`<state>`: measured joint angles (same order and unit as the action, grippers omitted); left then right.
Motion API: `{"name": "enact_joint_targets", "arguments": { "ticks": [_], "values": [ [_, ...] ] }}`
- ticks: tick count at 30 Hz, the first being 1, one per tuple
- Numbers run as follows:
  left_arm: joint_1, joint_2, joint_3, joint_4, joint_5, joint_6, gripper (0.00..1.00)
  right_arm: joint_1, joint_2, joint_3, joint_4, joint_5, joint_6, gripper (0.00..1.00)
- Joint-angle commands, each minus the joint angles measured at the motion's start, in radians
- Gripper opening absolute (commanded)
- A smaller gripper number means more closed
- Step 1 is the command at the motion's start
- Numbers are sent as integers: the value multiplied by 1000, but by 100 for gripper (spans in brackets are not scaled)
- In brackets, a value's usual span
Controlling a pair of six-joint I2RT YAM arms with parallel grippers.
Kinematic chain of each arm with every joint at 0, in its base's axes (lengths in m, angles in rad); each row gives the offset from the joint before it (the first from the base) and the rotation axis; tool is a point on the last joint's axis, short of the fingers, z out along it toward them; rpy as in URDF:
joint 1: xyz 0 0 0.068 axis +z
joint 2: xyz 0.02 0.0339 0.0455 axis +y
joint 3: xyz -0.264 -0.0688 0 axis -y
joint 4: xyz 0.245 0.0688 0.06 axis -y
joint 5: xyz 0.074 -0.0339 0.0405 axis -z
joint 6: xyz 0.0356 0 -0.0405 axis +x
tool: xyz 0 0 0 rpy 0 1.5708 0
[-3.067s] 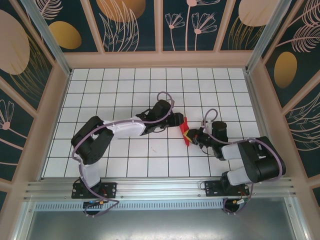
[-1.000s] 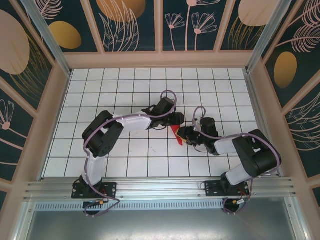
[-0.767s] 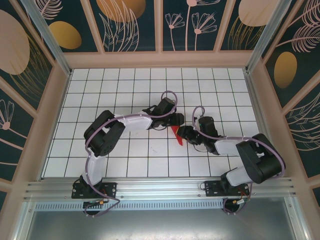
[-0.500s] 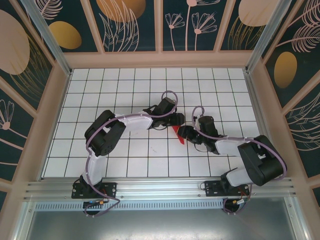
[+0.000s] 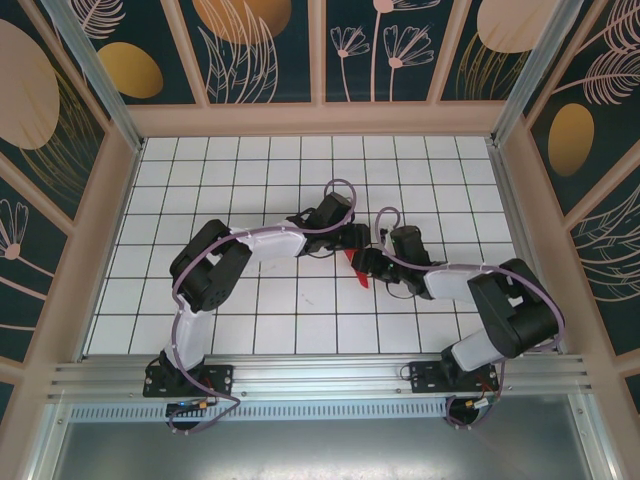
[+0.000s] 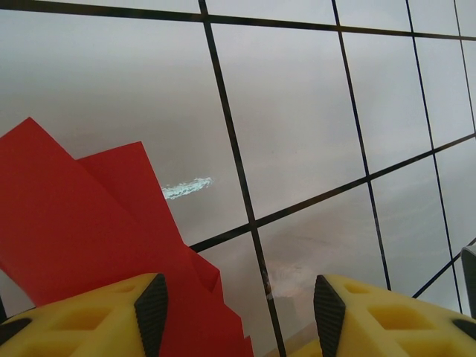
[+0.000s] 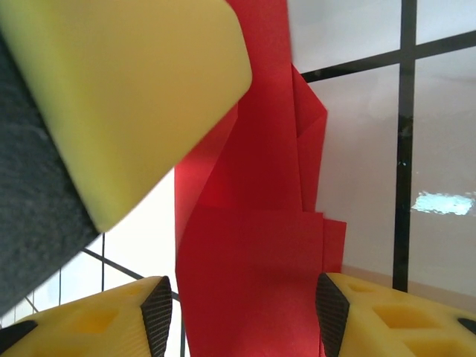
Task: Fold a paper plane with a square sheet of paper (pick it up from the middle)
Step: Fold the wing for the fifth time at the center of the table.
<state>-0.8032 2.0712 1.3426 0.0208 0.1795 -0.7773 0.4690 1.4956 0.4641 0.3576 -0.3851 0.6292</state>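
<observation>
The red sheet of paper [image 5: 357,272], folded into a narrow layered piece, lies on the white tiled floor between the two grippers. My right gripper [image 7: 244,316] stands open around it. The folded paper [image 7: 253,245] fills most of the gap, with a small space beside the left pad [image 7: 158,312]. My left gripper [image 6: 238,312] is open too. The red paper [image 6: 89,230] lies by its left finger, and bare floor shows between the pads. From above, the left gripper [image 5: 356,243] and the right gripper [image 5: 369,263] meet over the paper. The left gripper's yellow finger [image 7: 126,97] looms just above the paper.
The white tiled floor [image 5: 270,180] stretches free on all sides of the arms. Low wooden walls [image 5: 320,118] with dark patterned panels close it in. A metal rail [image 5: 320,375] runs along the near edge by the arm bases.
My right gripper has opened wider and shifted slightly left and away. The red paper has stayed in about the same place between the grippers. The left gripper has hardly moved.
</observation>
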Motion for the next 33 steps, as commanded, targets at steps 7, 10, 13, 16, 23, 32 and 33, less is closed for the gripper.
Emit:
{"name": "enact_joint_targets", "arguments": {
  "ticks": [7, 10, 13, 16, 23, 32, 33],
  "values": [
    [7, 23, 27, -18, 17, 19, 57, 11, 84, 67, -64, 43, -57, 51],
    [7, 20, 26, -19, 15, 19, 57, 11, 89, 66, -67, 54, -50, 47],
    [6, 20, 29, -19, 15, 19, 57, 9, 98, 72, -72, 59, -41, 41],
    [7, 19, 32, -21, 13, 21, 57, 8, 105, 67, -62, 60, -27, 35],
    [6, -6, 37, -31, 5, 30, 58, -15, 121, 52, -31, 23, -2, 25],
    [6, -55, 6, 5, 33, 16, 58, -34, 142, 47, -23, -9, -2, 23],
    [5, -60, -3, 22, 46, 11, 57, -35, 145, 48, -26, -8, -1, 23]
  ]
}}
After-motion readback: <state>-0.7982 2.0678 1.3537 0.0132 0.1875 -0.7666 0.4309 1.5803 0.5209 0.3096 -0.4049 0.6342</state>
